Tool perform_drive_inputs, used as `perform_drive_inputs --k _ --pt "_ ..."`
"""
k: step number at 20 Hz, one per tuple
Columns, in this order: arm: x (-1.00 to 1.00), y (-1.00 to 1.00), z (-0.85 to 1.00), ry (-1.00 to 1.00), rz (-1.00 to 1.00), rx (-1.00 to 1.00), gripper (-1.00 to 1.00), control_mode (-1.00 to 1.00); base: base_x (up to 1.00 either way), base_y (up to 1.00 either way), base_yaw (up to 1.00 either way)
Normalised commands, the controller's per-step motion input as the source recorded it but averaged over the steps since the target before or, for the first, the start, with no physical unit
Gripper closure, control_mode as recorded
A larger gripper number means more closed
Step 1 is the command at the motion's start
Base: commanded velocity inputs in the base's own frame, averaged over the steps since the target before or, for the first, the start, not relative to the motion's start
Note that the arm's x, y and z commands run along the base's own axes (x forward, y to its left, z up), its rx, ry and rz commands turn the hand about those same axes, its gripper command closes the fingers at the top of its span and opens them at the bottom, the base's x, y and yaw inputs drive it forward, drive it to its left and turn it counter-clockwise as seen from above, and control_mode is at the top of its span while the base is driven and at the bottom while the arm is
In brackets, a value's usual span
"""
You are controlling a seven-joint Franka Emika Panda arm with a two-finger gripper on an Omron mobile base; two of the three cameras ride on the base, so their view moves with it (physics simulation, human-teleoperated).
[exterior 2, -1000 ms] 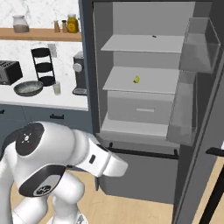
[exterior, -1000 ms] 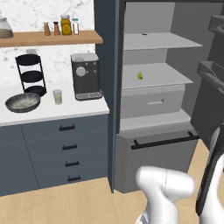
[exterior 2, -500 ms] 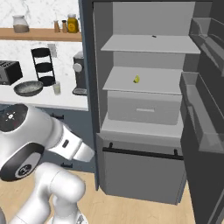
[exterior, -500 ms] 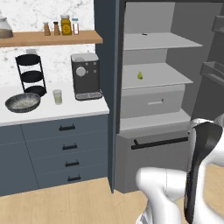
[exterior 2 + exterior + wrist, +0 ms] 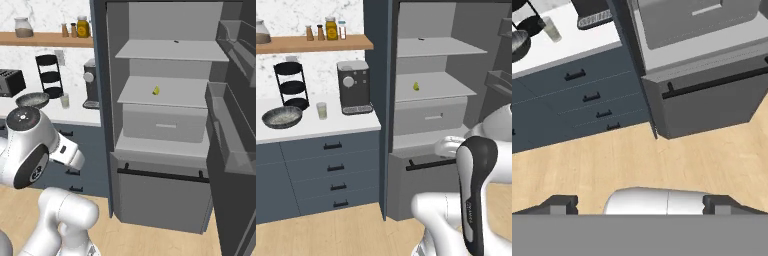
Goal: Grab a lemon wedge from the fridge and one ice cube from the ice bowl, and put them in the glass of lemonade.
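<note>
My gripper [image 5: 640, 202] hangs empty, fingers spread wide, facing the floor by the fridge [image 5: 165, 125]. The wedge [image 5: 156, 90] sits mid-shelf; bowl [image 5: 282, 116] and glass [image 5: 321, 110] wait on the counter, so I take the wedge first

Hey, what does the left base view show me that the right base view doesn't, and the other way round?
Left base view: the whole stack of drawers under the counter, which the arm mostly covers from the right.
Right base view: a black toaster beside the tiered rack.
Both: the open fridge with the lemon wedge on its middle shelf, the ice bowl, the glass of lemonade and the coffee machine.
</note>
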Motion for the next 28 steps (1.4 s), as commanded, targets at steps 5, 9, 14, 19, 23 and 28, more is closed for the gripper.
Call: perform_drive_inputs --k 5,9,14,19,23,28 --pt "0.00 0.28 -0.35 0.00 0.05 -0.02 -1.00 -1.00 0.00 0.00 0.00" --pt "0.00 0.00 -0.13 0.00 0.00 -0.04 -1.00 -1.00 0.00 0.00 0.00" --pt "0.00 0.00 -0.01 0.00 0.00 0.00 -1.00 -1.00 0.00 0.00 0.00" --pt "0.00 0.00 -0.17 0.00 -0.01 0.00 -1.00 -1.00 0.00 0.00 0.00" --pt "0.00 0.00 -0.24 0.00 -0.07 0.00 -1.00 -1.00 0.00 0.00 0.00" --pt "0.00 -0.10 -0.44 0.00 -0.10 0.00 -1.00 -1.00 0.00 0.00 0.00"
